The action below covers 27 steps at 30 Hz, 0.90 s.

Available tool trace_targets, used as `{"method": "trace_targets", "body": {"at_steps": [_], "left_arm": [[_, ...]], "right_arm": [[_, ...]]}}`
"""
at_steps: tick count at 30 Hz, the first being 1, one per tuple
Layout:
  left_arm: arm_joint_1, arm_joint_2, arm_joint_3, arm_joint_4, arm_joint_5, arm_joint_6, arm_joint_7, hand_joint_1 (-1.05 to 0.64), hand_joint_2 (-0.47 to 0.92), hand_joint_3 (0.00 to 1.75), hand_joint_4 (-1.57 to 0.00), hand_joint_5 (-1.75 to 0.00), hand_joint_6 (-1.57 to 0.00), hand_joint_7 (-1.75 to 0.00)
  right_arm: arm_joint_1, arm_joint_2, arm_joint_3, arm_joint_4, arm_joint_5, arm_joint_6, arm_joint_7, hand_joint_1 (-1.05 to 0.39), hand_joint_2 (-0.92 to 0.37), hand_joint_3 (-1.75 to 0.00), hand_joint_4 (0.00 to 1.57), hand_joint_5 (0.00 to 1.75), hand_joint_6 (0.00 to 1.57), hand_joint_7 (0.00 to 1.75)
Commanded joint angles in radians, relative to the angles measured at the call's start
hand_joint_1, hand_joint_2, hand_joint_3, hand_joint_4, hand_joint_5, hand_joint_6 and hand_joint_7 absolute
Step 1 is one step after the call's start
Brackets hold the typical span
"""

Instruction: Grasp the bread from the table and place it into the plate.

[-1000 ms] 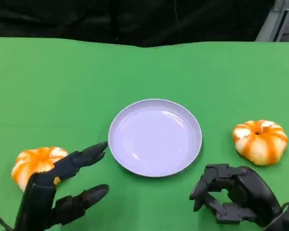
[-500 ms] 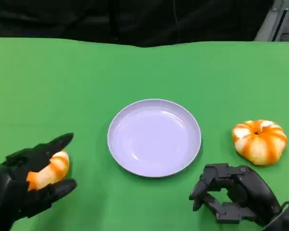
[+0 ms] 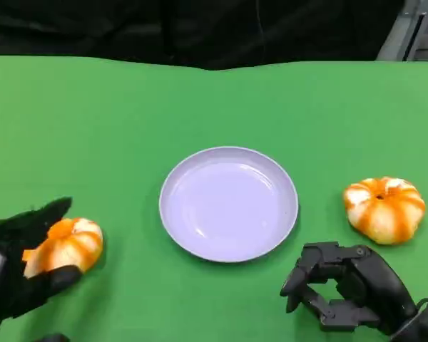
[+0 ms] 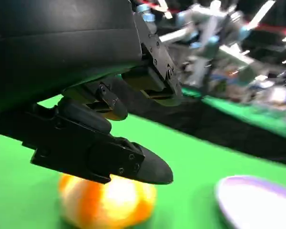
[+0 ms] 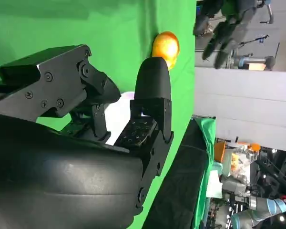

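My left hand (image 3: pixel 18 274) hovers over the pumpkin-shaped bread (image 3: pixel 65 244) with spread fingers, not visibly clamped; the plate (image 3: pixel 228 203) lies beyond its fingertips. Likely light, soft bread: grip its rounded flanks gently.

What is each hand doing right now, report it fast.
Left hand: fingers spread over the left bread, holding nothing; open.
Right hand: fingers curled in, holding nothing; closed.

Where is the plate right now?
In the head view the plate sits in the middle of the green table, between two orange breads: one at the left hand, one lying on the right.
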State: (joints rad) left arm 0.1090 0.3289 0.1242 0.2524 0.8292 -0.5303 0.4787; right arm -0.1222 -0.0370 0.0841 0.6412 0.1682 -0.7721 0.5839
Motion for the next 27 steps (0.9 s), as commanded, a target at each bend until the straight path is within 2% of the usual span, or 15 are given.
{"method": "trace_targets", "body": {"at_steps": [1,7,27], "left_arm": [[0.005,0.035,-0.032,-0.006,-0.009,0.054,0.022,-0.81,0.92,0.15,-0.70,0.00,-0.63,-0.01],[-0.009,0.046,-0.077,0.014,-0.032,0.137,-0.006,-0.91,0.92,0.29,-0.63,0.00,-0.62,0.00],[-0.085,0.093,-0.199,0.164,-0.138,0.139,-0.027,-0.91,0.92,0.30,-0.60,-0.01,-0.61,0.00]], "right_arm": [[0.004,-0.007,-0.007,-0.011,0.000,0.003,-0.004,0.11,-0.65,-0.97,0.88,1.28,0.94,0.92],[0.004,-0.009,-0.008,-0.011,0.001,0.004,-0.002,0.11,-0.65,-0.96,0.88,1.28,0.94,0.93],[0.005,-0.007,-0.007,-0.009,0.004,0.005,0.003,0.11,-0.66,-0.96,0.88,1.26,0.93,0.92]]}}
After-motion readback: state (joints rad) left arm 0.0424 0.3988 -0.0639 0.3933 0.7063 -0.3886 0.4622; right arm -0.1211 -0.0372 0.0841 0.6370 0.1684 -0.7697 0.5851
